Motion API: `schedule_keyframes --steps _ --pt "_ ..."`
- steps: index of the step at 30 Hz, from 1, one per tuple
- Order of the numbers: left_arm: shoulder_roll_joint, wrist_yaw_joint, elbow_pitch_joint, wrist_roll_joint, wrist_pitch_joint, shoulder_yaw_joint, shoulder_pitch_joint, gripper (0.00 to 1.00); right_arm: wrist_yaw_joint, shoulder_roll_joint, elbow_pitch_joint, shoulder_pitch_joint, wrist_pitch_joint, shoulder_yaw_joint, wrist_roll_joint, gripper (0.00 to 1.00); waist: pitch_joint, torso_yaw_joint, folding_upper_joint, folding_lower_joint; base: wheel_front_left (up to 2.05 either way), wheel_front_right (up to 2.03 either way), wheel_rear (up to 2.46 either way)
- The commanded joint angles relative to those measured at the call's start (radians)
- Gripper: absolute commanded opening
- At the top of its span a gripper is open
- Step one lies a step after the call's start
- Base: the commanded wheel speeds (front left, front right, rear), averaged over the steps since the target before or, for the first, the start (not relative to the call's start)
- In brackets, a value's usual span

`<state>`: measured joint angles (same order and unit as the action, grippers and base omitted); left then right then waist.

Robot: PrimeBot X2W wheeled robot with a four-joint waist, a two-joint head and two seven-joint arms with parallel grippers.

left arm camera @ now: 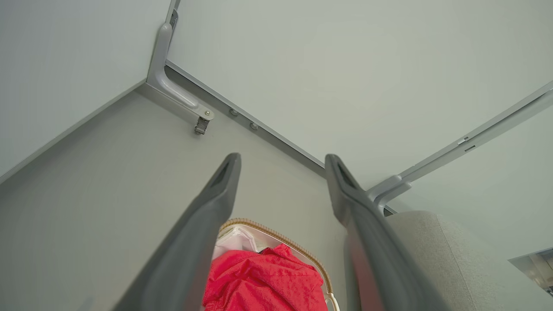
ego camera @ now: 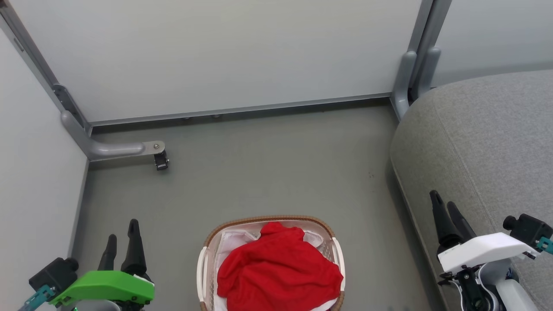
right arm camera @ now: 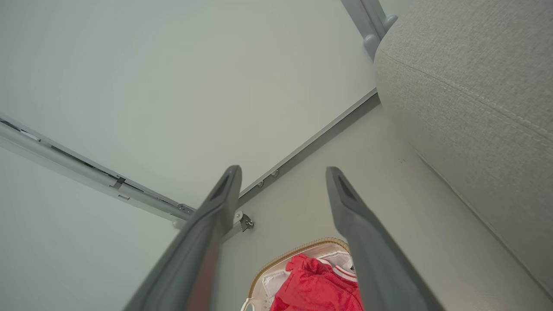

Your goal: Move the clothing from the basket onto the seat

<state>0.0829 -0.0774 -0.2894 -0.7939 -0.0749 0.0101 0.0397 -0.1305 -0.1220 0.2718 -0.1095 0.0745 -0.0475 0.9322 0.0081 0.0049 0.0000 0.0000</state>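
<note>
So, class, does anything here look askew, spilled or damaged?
Nothing stands out. The clothing lies crumpled inside the basket, which stands upright on the floor beside the seat. Nothing has spilled.

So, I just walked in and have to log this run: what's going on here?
A two-armed robot is set up to move laundry. The red clothing lies heaped in the basket, which stands on the floor right in front of the robot. The left gripper and the right gripper are both open and hold nothing, one on each side of the basket. The grey seat is on the robot's right. No grasp has been made yet.
</note>
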Motion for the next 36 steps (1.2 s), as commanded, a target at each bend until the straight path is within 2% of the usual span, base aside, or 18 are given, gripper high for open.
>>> schedule_keyframes --steps 1,20,36 --pt "0.014 0.006 0.012 0.037 -0.012 -0.001 -0.004 1.00 0.000 -0.014 -0.010 -0.009 0.012 -0.006 -0.031 1.00 0.000 -0.001 0.0000 0.0000 0.00 0.00 0.00" --pt "0.026 0.026 0.005 0.284 -0.072 -0.033 -0.026 1.00 0.000 -0.032 -0.001 -0.006 0.071 -0.050 -0.252 1.00 0.003 0.003 0.0000 0.0000 0.00 0.00 0.00" --pt "0.017 0.048 0.002 0.437 -0.110 -0.045 -0.052 1.00 0.000 -0.025 0.015 0.008 0.110 -0.051 -0.421 1.00 0.000 0.005 0.0000 0.0000 0.00 0.00 0.00"
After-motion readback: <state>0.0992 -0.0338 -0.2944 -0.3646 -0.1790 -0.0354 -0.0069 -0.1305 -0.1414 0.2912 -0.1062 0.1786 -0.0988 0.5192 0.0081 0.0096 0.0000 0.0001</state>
